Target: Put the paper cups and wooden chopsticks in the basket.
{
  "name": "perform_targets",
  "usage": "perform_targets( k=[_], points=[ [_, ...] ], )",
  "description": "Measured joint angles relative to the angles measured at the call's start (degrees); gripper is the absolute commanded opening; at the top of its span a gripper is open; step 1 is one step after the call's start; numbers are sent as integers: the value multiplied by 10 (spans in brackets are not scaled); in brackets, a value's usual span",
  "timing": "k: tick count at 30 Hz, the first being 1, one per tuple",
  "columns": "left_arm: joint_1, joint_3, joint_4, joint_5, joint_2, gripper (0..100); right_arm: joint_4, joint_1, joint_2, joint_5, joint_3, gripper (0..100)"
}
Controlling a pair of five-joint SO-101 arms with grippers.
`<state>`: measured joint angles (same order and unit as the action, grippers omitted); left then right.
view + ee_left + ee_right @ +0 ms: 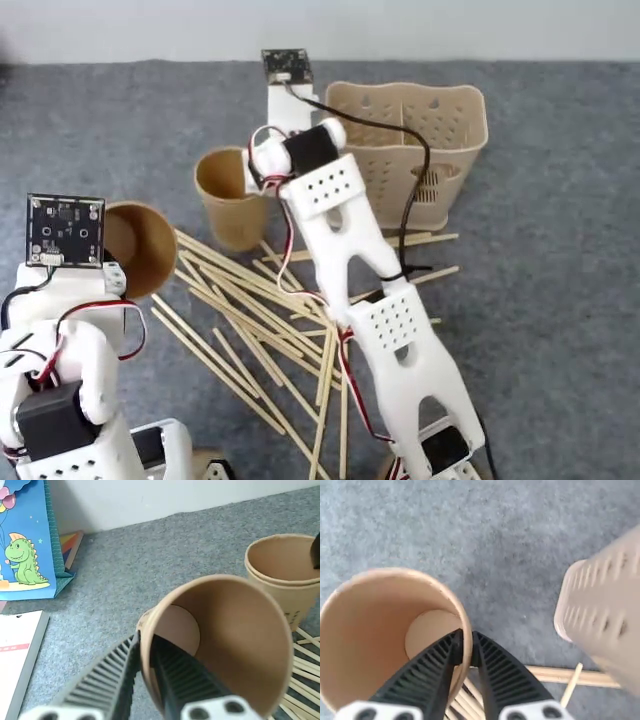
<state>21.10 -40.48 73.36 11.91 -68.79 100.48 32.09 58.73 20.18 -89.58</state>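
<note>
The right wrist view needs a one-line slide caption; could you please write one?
Right hand grips the rim of a paper cup, with chopsticks and the basket nearby.

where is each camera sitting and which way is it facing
high view: fixed above the table, looking down on basket, chopsticks, tilted cup, upright cup; left arm and right arm show.
left wrist view: on the left wrist, looking along the left end effector, shut on the wall of the tilted cup.
right wrist view: on the right wrist, looking down past the right end effector, shut on the rim of the upright cup.
shared: all three show the upright cup.
</note>
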Motion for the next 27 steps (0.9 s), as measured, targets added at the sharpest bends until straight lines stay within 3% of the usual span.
perform_targets(
  k=[7,17,21,27],
  points=[
    [0,35,5,-4,-2,13,0,-40,-68,-83,57,8],
    [-7,84,25,-43,-1,13,0,-47,-354,-182,463,8],
    [-59,84,50,-82,-1,13,0,-59,-476,-185,601,8],
    [-205,127,115,-104,-4,13,-11,-63,-650,-186,810,8]
  ],
)
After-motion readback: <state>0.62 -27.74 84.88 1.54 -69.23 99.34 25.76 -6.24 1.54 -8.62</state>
